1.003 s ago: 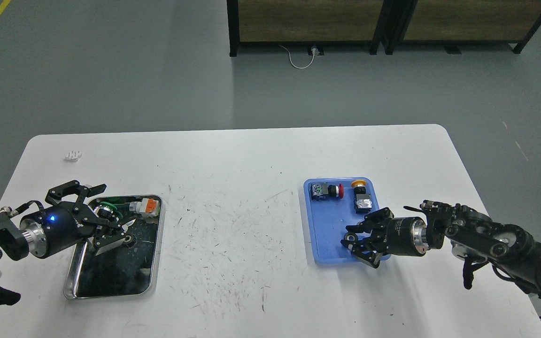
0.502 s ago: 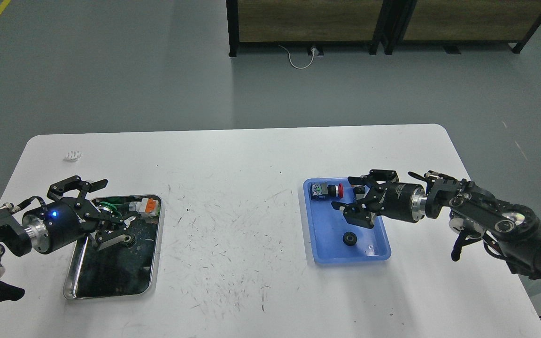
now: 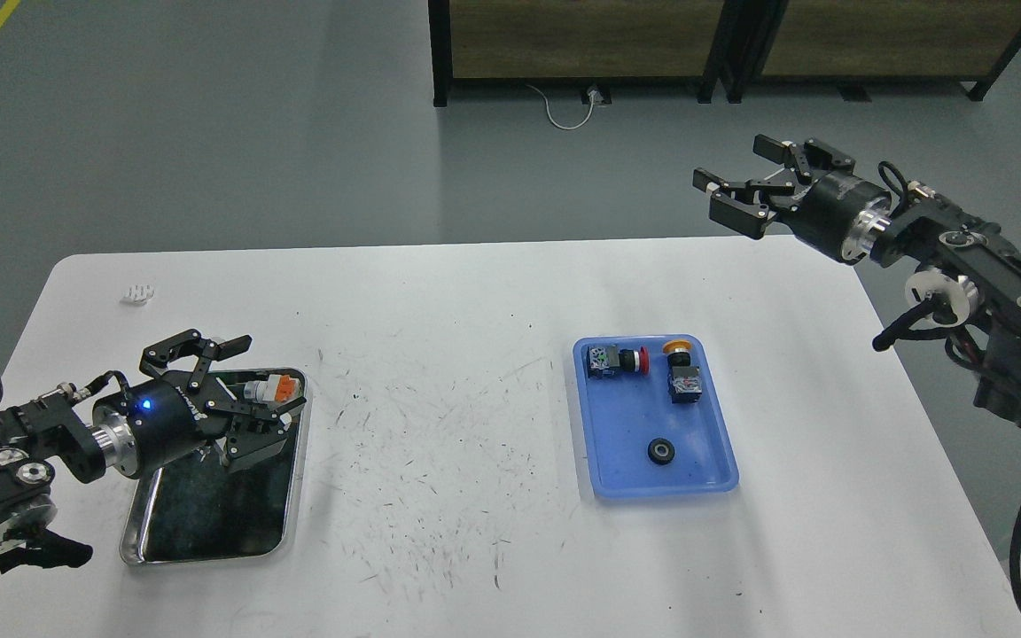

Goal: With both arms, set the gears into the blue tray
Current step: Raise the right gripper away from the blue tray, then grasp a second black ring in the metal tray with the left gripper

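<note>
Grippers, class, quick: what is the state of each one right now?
Left gripper: open over the shiny steel tray, holding nothing visible.
Right gripper: open, empty, raised.

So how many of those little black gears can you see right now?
1. A gear lies in the blue tray, toward its near end. Another may be hidden in the steel tray under the left gripper.

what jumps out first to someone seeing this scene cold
The blue tray on the right of the white table stands out, holding a black gear and two push-button switches. The right gripper hangs open, high beyond the table's far right corner. The left gripper, with its blue light, is open over the steel tray at the left.
</note>
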{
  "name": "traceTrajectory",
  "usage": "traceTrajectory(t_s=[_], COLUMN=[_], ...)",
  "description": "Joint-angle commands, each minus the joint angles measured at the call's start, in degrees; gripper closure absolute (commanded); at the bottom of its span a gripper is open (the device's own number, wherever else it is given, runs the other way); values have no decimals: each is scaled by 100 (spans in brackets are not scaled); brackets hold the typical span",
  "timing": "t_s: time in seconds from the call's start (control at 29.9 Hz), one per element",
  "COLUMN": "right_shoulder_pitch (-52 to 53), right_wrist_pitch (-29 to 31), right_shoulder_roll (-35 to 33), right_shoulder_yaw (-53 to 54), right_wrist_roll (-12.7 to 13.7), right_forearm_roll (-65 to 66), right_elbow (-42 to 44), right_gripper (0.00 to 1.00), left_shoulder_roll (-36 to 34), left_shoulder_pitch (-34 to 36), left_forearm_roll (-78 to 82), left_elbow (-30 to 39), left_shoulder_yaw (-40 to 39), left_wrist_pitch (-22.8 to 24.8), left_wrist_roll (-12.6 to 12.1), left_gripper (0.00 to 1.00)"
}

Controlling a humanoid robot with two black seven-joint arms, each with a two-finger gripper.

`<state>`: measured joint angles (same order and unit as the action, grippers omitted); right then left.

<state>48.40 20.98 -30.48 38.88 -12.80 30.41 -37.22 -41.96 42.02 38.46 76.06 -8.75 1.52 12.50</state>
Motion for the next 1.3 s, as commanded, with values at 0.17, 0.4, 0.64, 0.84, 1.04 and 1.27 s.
traceTrajectory(t_s=[0.17,0.4,0.64,0.84,1.04,1.27], right_shoulder_pitch=[293,346,337,302,267,267], right_wrist_pitch=[-340,-367,-437,-490,-490,-490], right_shoulder_roll=[-125,-134,-63,-46,-63,-90], right_shoulder_yaw=[102,49,23,5,5,-4], right_wrist_roll=[14,14,23,23,23,23], right_forearm_roll=[9,9,18,18,18,18], right_elbow=[242,347,347,347,339,339], right_gripper=[0,0,0,0,0,0], left_shoulder_roll=[215,-85,-76,20,442,785], left_shoulder_pitch=[-334,-651,-625,-598,-598,-537], left_forearm_roll=[48,407,663,698,962,962], left_elbow=[-153,-372,-1058,-1322,-1796,-2270], left_shoulder_yaw=[58,93,347,365,471,471], left_wrist_pitch=[-126,-91,93,533,586,726], left_wrist_roll=[-64,296,1034,1491,1550,1550], left_gripper=[2,2,2,2,2,2])
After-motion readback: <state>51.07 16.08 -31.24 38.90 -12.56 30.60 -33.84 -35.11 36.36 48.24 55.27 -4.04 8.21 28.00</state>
